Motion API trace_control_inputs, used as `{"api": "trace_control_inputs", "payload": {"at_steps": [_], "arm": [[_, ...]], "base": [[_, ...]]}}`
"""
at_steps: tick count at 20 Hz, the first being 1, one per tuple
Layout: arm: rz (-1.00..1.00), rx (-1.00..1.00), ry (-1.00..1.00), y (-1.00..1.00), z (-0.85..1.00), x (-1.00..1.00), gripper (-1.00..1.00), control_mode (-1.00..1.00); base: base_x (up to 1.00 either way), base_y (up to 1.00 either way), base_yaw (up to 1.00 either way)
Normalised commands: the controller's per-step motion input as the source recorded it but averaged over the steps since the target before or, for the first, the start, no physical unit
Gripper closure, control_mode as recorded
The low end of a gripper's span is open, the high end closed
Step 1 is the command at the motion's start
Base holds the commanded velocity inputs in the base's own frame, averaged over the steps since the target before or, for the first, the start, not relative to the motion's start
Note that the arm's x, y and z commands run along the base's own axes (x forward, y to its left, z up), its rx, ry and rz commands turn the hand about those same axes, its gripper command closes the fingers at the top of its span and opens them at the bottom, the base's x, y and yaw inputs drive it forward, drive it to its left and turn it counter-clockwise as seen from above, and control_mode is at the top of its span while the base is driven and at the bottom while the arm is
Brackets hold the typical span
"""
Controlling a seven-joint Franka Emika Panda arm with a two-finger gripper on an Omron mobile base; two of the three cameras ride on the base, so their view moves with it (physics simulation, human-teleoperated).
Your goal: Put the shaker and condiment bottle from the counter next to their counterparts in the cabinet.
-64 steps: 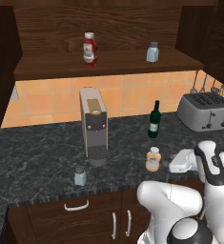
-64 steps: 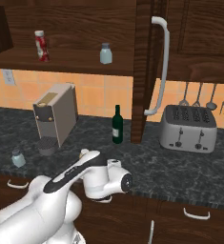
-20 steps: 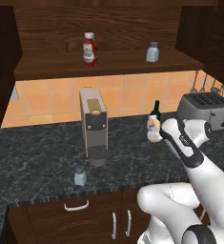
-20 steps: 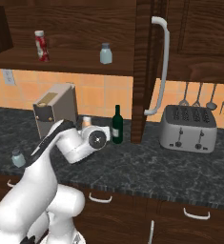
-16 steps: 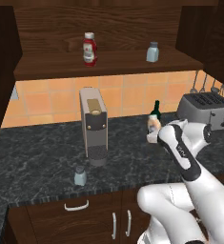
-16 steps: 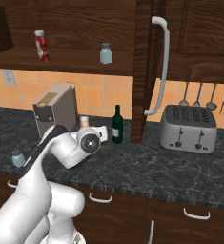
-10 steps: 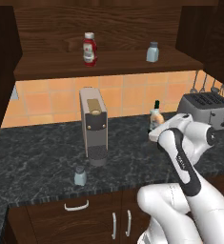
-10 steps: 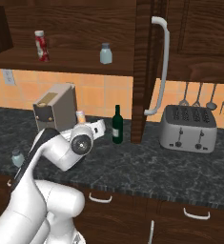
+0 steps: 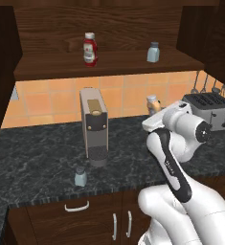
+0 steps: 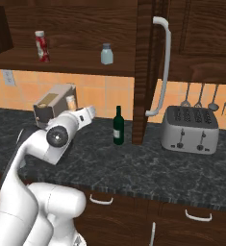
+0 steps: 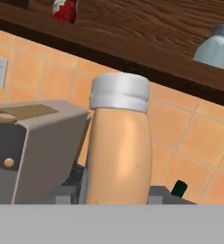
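My gripper [image 11: 116,195] is shut on the condiment bottle [image 11: 118,147], an orange-tan bottle with a white cap, held upright above the counter [image 9: 32,162]. In the left base view the condiment bottle [image 9: 153,104] shows above my hand, right of the coffee machine and below the cabinet shelf [image 9: 114,64]. On that shelf stand the red bottle [image 9: 89,48] and a pale shaker [image 9: 153,51]. The other shaker [image 9: 80,176] sits on the counter near its front edge, in front of the coffee machine. From the right, the gripper [image 10: 81,113] holds the bottle [image 10: 72,102].
A grey coffee machine [image 9: 93,125] stands on the counter left of the held bottle. A dark green wine bottle [image 10: 117,126] and a silver toaster [image 10: 190,129] stand to the right. An open cabinet door with a long handle [image 10: 162,67] hangs right of the shelf.
The arm has raised the condiment bottle off the counter to about level with the coffee machine's top. The shaker on the counter and the shelf items have not moved.
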Motion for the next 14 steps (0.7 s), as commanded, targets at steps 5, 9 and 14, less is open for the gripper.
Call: {"api": "trace_control_inputs", "payload": {"at_steps": [5, 9, 14], "arm": [[-0.03, 0.00, -0.12, 0.02, 0.70, -0.26, 1.00, -1.00], [0.00, 0.00, -0.14, 0.09, 0.69, -0.45, 1.00, -1.00], [0.02, 0.00, -0.02, 0.14, 0.65, -0.39, 1.00, -1.00]], "base": [[0.00, 0.00, 0.00], [0.00, 0.00, 0.00], [0.00, 0.00, 0.00]]}}
